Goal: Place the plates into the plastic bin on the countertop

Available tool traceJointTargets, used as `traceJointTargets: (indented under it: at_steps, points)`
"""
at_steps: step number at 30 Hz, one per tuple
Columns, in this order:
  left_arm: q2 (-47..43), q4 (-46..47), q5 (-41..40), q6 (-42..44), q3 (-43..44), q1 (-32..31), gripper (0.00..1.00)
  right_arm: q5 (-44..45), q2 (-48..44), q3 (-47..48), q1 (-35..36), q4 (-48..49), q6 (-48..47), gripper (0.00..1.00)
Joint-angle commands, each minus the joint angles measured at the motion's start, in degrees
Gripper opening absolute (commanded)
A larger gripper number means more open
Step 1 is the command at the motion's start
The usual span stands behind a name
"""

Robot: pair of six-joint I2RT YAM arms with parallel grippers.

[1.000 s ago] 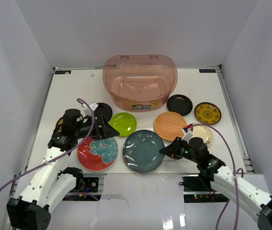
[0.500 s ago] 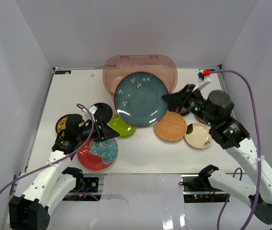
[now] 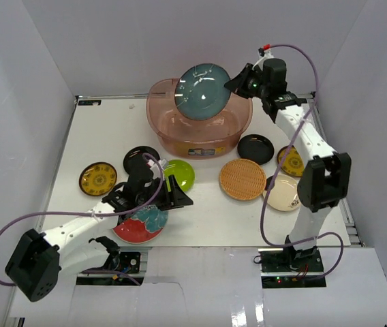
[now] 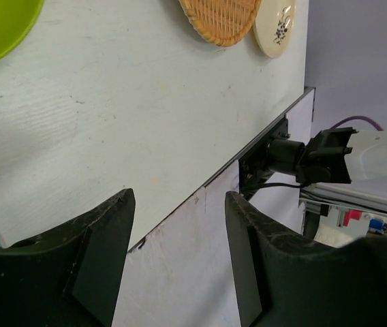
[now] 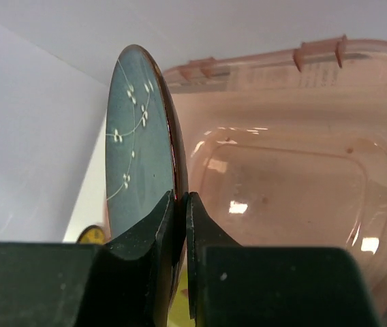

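My right gripper [image 3: 233, 83] is shut on the rim of the blue-grey plate [image 3: 202, 92] and holds it tilted on edge above the plastic bin [image 3: 154, 116]. In the right wrist view the fingers [image 5: 180, 201] pinch the plate [image 5: 135, 136] next to the bin [image 5: 282, 170], which holds no plates. My left gripper [image 3: 180, 199] is open and holds nothing, low over the countertop [image 3: 207, 221] beside the red plate with teal flowers [image 3: 139, 225]. In the left wrist view its jaws [image 4: 180, 204] stand apart over the front table edge.
A lime green plate [image 3: 180, 174], a black plate [image 3: 139, 159] and a yellow-patterned plate [image 3: 97, 178] lie at the left. A black plate [image 3: 255, 148], a woven tan plate [image 3: 242, 179], a cream plate [image 3: 285, 194] and a second yellow-patterned plate [image 3: 292, 162] lie at the right.
My right gripper has lifted the blue-grey plate from the table's front and carried it back, over the bin. My left gripper has swung right, past the red plate.
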Motion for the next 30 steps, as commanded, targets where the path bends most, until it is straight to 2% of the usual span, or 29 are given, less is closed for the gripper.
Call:
traceJointTargets:
  at_steps: [1,6,13,15,17,18,20,21,26,30]
  points:
    - [4.6,6.6,-8.9,-1.8,3.5,-6.2,0.66,-4.6,5.7,11.0,0.5,5.0,0.8,0.08]
    - [15.0,12.7,-15.5,-3.3,7.4,-11.7,0.7,-4.4,14.1,11.5,0.9,4.2,-1.0,0.08]
    - [27.3,19.8,-19.3,-3.6,12.6,-15.0,0.73,-1.6,20.5,11.7,2.6,-1.0,-5.5,0.08]
    - [31.1,21.6,-20.0,-3.9,13.7,-15.6,0.73,0.1,20.9,10.5,3.1,-1.4,-6.1,0.11]
    - [33.5,22.4,-21.3,-3.5,15.7,-16.2,0.73,1.3,20.7,9.0,3.4,-1.7,-7.2,0.35]
    - [35.7,22.5,-21.7,-3.6,16.3,-16.5,0.73,2.4,20.6,8.6,3.9,-2.4,-7.6,0.53]
    - [38.4,23.3,-22.2,-3.7,17.6,-16.8,0.74,5.6,20.0,8.5,4.8,-3.4,-9.5,0.66]
    - [39.2,23.4,-22.6,-3.8,18.0,-16.9,0.74,6.4,19.5,8.5,4.9,-4.2,-10.0,0.77]
    - [42.1,26.3,-27.6,-4.4,18.5,-17.4,0.74,9.0,15.6,7.0,6.2,-4.5,-11.1,0.97]
    - [45.6,29.5,-31.8,-6.4,18.6,-17.4,0.74,8.5,8.4,-0.7,6.4,-2.2,-10.8,0.98]
